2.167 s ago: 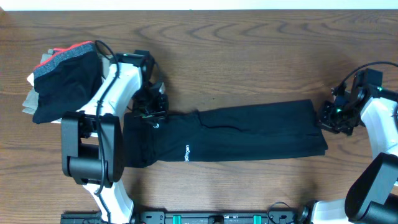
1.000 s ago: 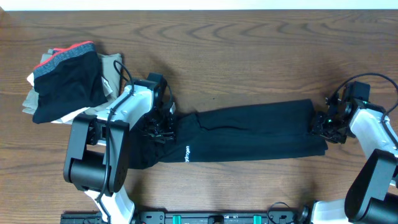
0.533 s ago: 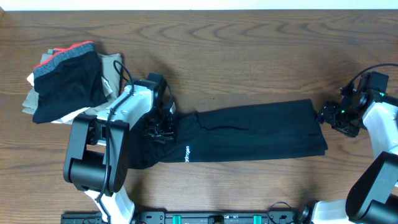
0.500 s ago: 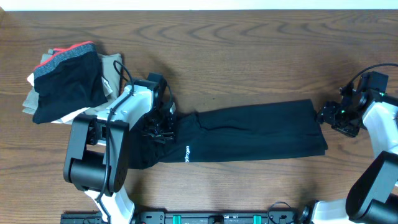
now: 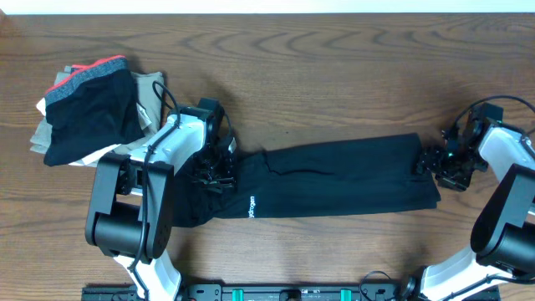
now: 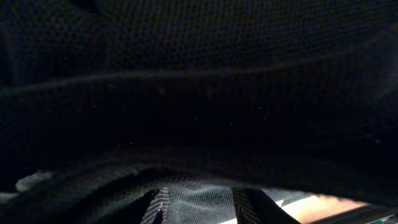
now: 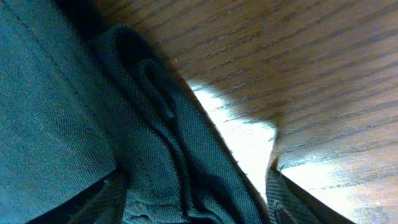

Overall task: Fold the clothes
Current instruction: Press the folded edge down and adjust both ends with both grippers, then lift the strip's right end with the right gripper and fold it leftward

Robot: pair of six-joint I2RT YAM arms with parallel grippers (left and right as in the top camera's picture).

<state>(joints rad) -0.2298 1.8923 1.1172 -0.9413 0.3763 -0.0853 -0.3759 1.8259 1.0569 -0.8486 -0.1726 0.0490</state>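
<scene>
Your black trousers (image 5: 334, 180) lie flat along the middle of the table (image 5: 334, 67), stretched lengthwise from left of the table's centre towards its right end. The small white lettering (image 5: 250, 205) faces up near the table's front edge.

Your left gripper (image 5: 213, 171) sits on the trousers' left end, left of the table's centre. In the left wrist view dark mesh fabric fills nearly everything. Its fingers (image 6: 155, 208) stand partly closed with a bunch of that fabric between them, but it does not have hold of the trousers.

Your right gripper (image 5: 430, 163) is at the trousers' other end, near the table's right edge. Its fingers (image 7: 109, 196) stand wide apart. The rumpled hem (image 7: 174, 143) lies between them against the bare wood, and they grip nothing.
</scene>
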